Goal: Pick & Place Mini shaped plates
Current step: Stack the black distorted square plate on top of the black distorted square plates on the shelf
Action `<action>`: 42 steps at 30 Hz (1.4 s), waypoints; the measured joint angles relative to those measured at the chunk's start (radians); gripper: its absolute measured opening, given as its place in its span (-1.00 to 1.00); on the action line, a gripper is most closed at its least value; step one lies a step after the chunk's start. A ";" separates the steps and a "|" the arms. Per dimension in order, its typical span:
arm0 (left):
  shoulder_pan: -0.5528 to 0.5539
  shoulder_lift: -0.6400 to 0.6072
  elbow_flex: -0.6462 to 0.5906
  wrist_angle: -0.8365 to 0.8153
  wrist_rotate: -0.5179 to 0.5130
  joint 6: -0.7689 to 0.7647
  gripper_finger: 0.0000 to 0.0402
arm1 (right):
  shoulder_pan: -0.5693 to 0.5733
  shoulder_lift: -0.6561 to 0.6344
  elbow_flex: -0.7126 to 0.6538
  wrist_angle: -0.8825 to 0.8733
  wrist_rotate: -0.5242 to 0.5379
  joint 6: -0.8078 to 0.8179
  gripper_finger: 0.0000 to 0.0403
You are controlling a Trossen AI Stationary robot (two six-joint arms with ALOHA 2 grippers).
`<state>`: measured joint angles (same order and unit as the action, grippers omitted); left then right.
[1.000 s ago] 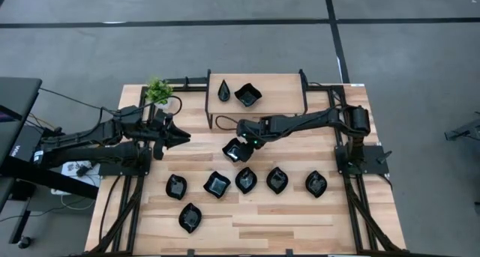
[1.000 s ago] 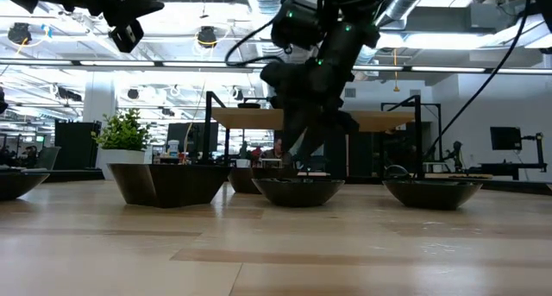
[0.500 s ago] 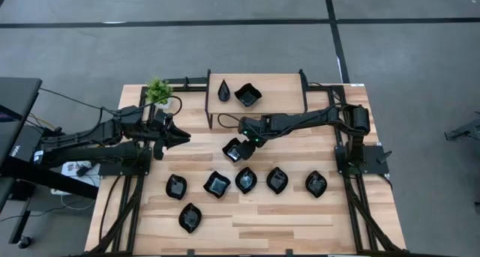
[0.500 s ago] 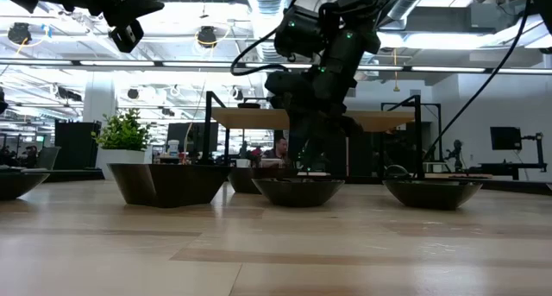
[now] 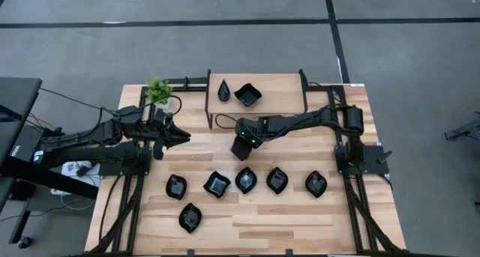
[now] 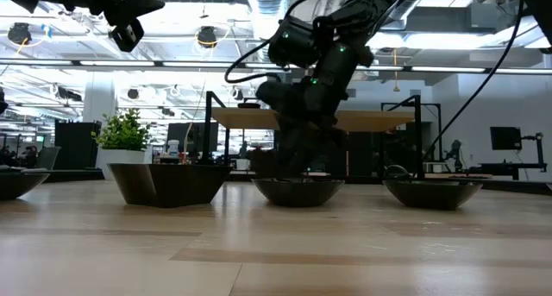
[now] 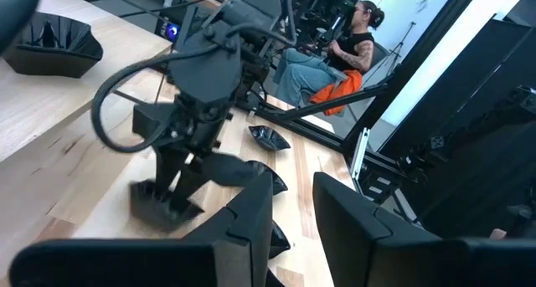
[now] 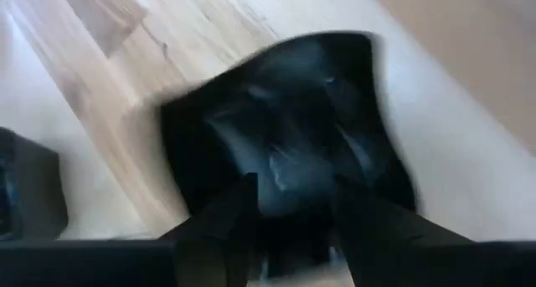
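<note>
plates (image 5: 216, 184): nine; one in right hand (image 5: 241, 147).

From my station I read the bench (image 5: 292, 219) as pale wood planks with darker streaked boards mixed in, and every mini plate on it, like the wavy square one (image 5: 217, 184), is glossy black. The potted plant (image 5: 158, 90) is bright green in a white pot, and both arms and the right tool (image 5: 241, 149) are dark, almost black. The floor (image 5: 225, 47) is grey, crossed by black lines.
</note>
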<state>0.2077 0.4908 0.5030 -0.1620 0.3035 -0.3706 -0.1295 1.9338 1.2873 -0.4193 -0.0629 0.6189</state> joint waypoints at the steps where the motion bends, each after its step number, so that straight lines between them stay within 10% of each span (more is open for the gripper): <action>1: 0.000 0.000 0.000 0.002 0.000 0.000 -0.55 | 0.000 0.004 0.000 0.010 -0.004 0.000 -0.29; 19: 0.000 0.002 0.000 0.014 0.000 0.000 -0.55 | -0.001 -0.043 0.072 -0.197 -0.047 -0.031 -0.34; 42: 0.000 0.002 0.000 0.037 -0.004 0.000 -0.55 | 0.050 -0.055 0.073 -0.320 0.019 0.554 -0.26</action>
<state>0.2074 0.4923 0.5030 -0.1253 0.2996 -0.3709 -0.0798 1.8791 1.3604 -0.7396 -0.0442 1.1731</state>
